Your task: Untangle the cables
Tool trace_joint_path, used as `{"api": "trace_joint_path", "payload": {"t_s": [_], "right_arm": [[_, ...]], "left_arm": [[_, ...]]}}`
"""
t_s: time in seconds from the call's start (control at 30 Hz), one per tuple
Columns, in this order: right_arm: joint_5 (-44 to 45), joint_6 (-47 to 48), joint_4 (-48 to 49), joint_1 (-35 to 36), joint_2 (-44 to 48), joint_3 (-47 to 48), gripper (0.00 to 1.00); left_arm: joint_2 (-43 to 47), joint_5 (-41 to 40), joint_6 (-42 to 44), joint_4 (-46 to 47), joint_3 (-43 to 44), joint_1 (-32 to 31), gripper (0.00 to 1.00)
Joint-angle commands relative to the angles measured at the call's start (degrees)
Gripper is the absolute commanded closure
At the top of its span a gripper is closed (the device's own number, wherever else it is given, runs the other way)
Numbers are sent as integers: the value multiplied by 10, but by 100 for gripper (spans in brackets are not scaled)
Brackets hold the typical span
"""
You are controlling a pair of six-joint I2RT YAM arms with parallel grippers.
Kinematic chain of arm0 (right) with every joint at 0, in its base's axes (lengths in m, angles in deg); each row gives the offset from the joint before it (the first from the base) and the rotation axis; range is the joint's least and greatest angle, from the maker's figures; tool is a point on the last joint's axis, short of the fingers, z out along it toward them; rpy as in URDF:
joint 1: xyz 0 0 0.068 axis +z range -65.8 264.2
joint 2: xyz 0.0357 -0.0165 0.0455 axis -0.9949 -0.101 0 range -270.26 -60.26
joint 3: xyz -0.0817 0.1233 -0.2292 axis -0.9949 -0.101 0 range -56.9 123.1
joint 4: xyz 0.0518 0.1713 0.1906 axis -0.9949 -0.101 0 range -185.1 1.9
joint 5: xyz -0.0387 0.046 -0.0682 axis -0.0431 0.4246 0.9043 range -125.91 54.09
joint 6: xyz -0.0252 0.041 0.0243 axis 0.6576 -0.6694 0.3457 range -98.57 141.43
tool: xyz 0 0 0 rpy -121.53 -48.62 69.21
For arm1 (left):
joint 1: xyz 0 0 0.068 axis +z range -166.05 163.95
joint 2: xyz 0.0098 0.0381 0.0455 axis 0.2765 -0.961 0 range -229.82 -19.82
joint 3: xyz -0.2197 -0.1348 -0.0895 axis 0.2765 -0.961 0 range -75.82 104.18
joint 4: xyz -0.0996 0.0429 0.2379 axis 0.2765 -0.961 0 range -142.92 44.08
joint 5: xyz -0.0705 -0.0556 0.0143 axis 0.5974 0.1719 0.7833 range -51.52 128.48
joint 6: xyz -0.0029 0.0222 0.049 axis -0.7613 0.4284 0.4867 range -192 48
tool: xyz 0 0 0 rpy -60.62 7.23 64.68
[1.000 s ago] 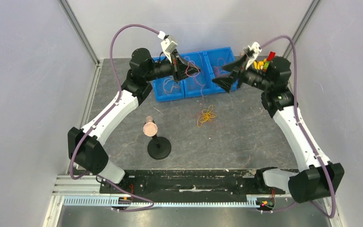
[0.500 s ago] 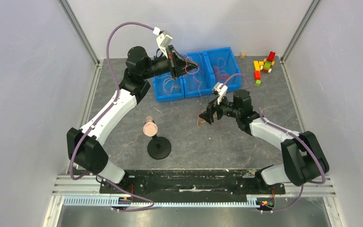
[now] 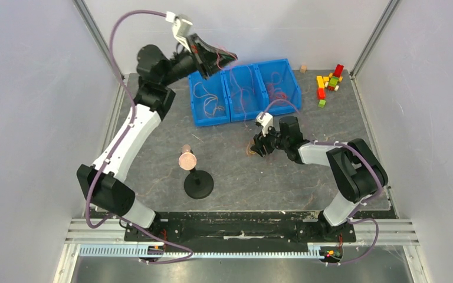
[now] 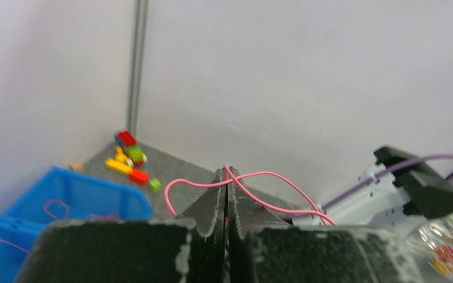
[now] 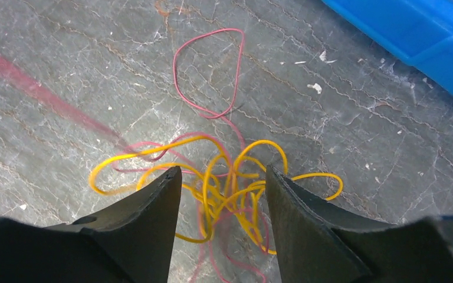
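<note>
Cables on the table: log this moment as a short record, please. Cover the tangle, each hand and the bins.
tangle: yellow and pink cables looped together on the table, in front of the blue bins
left hand: shut on a pink cable, raised above the bins
right hand: open, low over the tangle, one finger on each side
bins: loose strands inside

The left arm [image 3: 131, 132] and right arm [image 3: 314, 153] have white shells and black joints; 1 mauve hose [image 4: 436, 157] runs along each. Black wedge fingers [image 5: 141, 236], seemingly scuffed grey at the edges.
</note>
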Motion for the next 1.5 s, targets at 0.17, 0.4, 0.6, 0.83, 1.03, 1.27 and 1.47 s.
{"api": "trace_joint_path", "payload": {"t_s": [0.17, 0.4, 0.6, 0.83, 1.03, 1.27, 1.47], "right_arm": [[25, 1, -192, -5, -65, 119, 53], [38, 7, -275, -11, -61, 117, 72], [44, 14, -336, -30, -39, 101, 64], [35, 12, -349, -61, -16, 79, 64], [45, 33, -383, -86, -7, 65, 69], [42, 56, -413, -96, 13, 57, 58], [58, 83, -433, -97, 29, 59, 59]], "left_arm": [[17, -43, -119, 107, 155, 63, 98], [11, -82, -122, 111, 229, 84, 98], [-15, -110, -128, 111, 298, 113, 98], [-48, -119, -126, 97, 360, 122, 98], [-76, -141, -109, 83, 429, 133, 98], [-112, -157, -133, 81, 466, 133, 98], [-125, -143, -182, 113, 463, 132, 98]]}}
